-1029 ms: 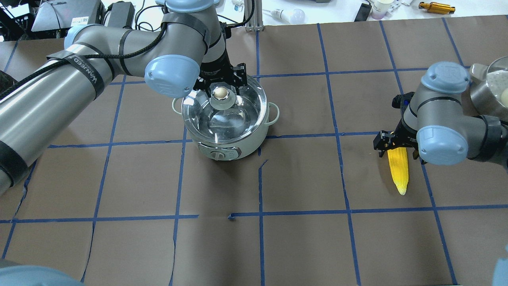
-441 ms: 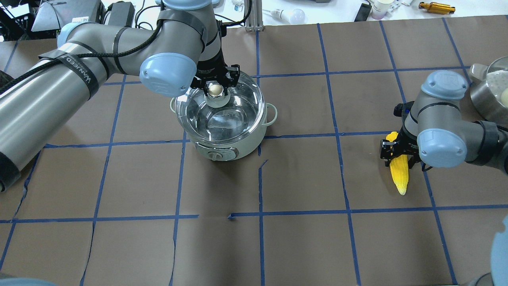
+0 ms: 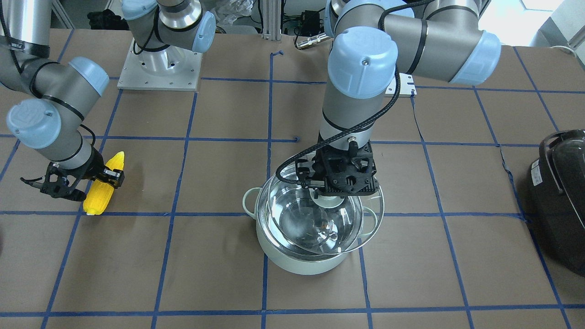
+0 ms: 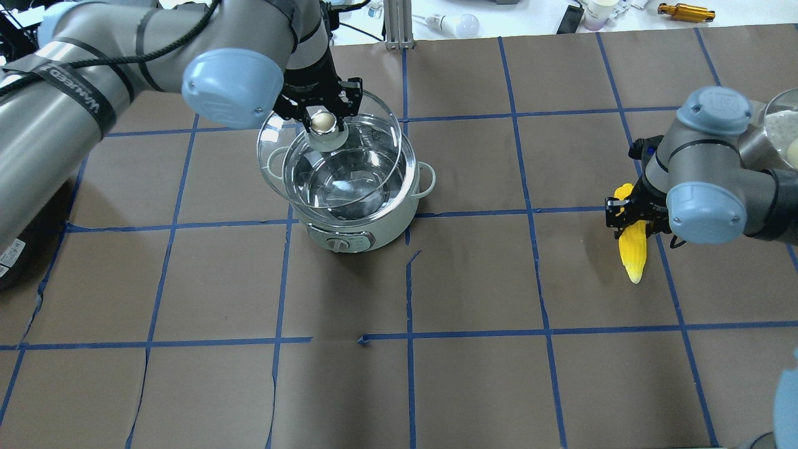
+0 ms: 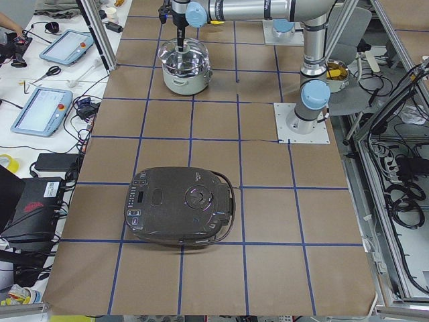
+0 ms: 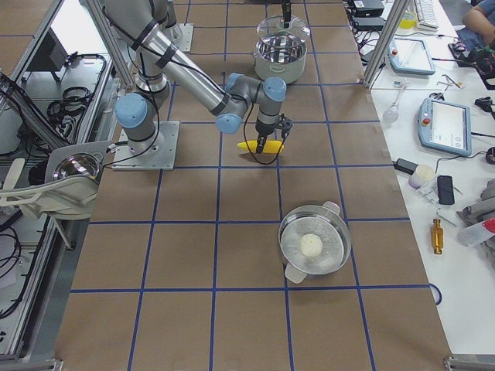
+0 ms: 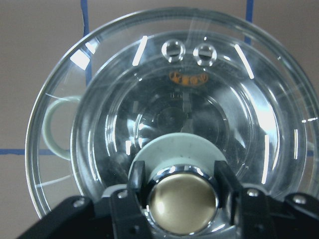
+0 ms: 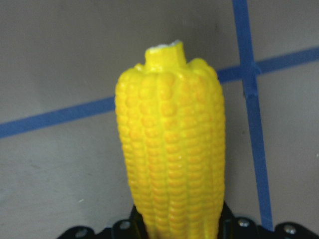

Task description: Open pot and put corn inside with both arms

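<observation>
Overhead exterior shows my left gripper (image 4: pixel 321 117) pinching the lid (image 4: pixel 368 156) by its knob, held just above the pot (image 4: pixel 380 227). My right gripper (image 4: pixel 631 212) pinches the corn (image 4: pixel 634 259), well right of the pot; dropping it in remains.

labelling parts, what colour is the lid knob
Shiny pale gold knob, clearest in the left wrist view.

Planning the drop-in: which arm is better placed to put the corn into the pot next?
Right. The right gripper is shut on the corn; the left gripper holds the lid over the pot.
</observation>
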You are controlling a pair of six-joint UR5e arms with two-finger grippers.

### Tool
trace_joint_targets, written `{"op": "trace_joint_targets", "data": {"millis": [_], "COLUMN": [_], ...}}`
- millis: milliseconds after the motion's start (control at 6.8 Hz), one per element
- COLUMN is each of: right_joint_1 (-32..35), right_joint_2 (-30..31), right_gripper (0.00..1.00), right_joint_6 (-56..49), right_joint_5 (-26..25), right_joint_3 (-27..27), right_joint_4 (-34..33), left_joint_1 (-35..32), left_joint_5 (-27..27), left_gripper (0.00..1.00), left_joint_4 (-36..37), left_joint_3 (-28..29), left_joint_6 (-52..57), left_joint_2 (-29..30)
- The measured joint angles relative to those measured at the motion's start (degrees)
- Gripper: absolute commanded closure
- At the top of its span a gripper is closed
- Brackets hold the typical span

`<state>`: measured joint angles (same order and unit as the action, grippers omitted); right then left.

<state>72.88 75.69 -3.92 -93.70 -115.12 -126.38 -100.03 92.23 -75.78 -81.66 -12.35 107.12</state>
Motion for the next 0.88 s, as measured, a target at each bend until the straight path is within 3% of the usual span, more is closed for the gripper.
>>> {"op": "trace_joint_targets", "data": {"millis": [441, 882], "right_joint_1": [12.24, 30.48], "right_joint_2": [-0.04, -8.22], "right_gripper": [1.0, 1.0], "right_joint_6": [7.82, 17.48], "right_joint_5": [0.76, -2.81], "right_joint_3": [13.26, 35.26], "right_joint_4": [7.95, 22.18], "left_joint_1": [13.0, 27.2], "left_joint_5": [-0.07, -0.56], "left_gripper": [0.74, 0.77], "left_joint_4": [-2.32, 6.39], "left_joint_3": [-1.18, -11.66], "left_joint_6": [12.14, 29.58], "left_joint_2": [-1.81, -1.51]}}
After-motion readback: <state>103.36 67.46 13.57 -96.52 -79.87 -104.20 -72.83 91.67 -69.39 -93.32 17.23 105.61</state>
